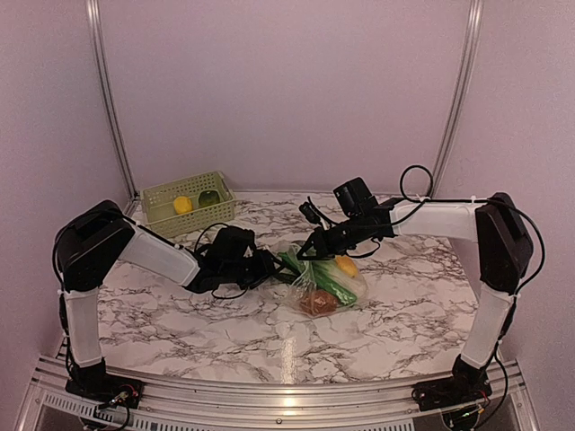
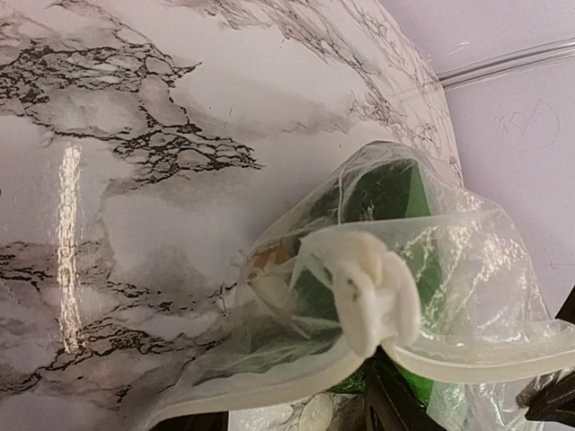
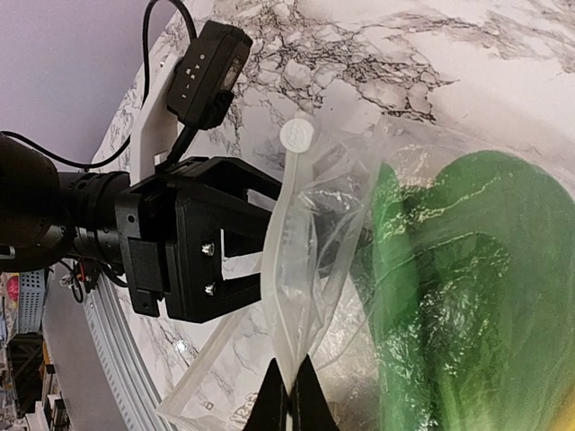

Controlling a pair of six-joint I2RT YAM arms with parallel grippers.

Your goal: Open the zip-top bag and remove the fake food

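The zip-top bag (image 1: 358, 285) lies mid-table, holding the fake food: a yellow piece (image 1: 346, 265), a green piece (image 1: 329, 284) and an orange-brown piece (image 1: 318, 302). My right gripper (image 1: 308, 251) is at the bag's upper left. In the right wrist view it (image 3: 295, 409) is shut on the bag's rim (image 3: 296, 269), with green food (image 3: 467, 296) behind the plastic. My left gripper (image 1: 269, 267) is at the bag's left edge. In the left wrist view its fingers (image 2: 395, 404) stand apart, with the zip rim (image 2: 269, 382) and a bunched white part (image 2: 377, 292) across them.
A light green lattice basket (image 1: 157, 208) stands at the back left with a yellow toy (image 1: 182, 205) and a green toy (image 1: 208, 198) in it. Metal rails run along the table's near edge (image 1: 287, 395). Walls enclose the back and sides.
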